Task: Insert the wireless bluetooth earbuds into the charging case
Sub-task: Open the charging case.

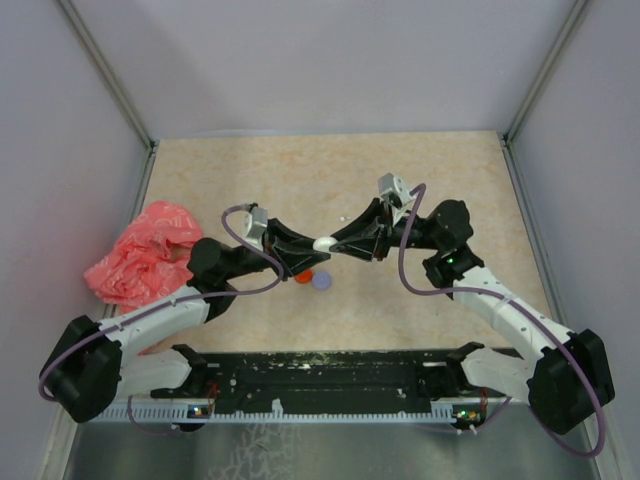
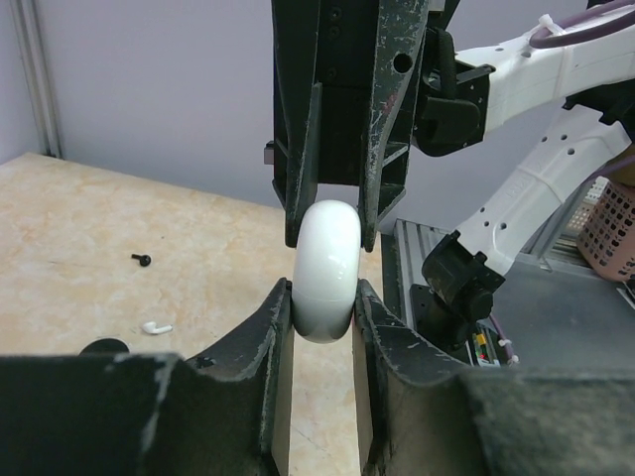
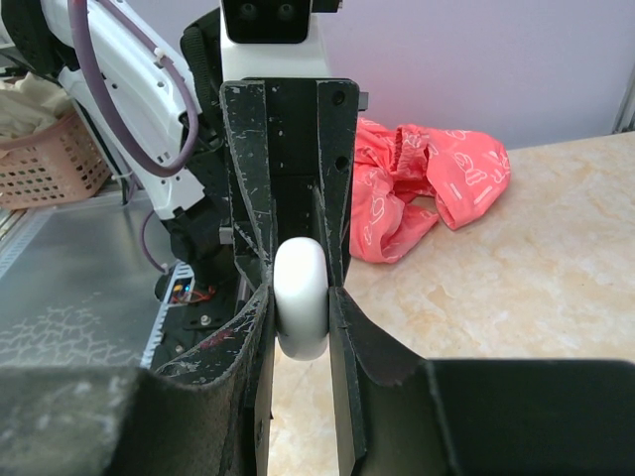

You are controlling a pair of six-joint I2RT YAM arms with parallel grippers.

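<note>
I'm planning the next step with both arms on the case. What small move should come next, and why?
Likely open the right gripper to let go of the white charging case. It is closed and held off the table, the left gripper and right gripper have jaws shut on its opposite ends, and a white earbud lies loose on the table.

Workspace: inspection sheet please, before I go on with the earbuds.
Surface: beige marbled table.
Job's things: white charging case gripped from both ends; white earbud lying on the table; small black bit, kind unclear.
Clutter: pink bag; red disc and lilac disc on the table near the case.
Grippers: left gripper and right gripper both have jaws shut on the case.
Cables: purple cable looped along each arm.
Surroundings: grey walls; basket beside the rig.
</note>
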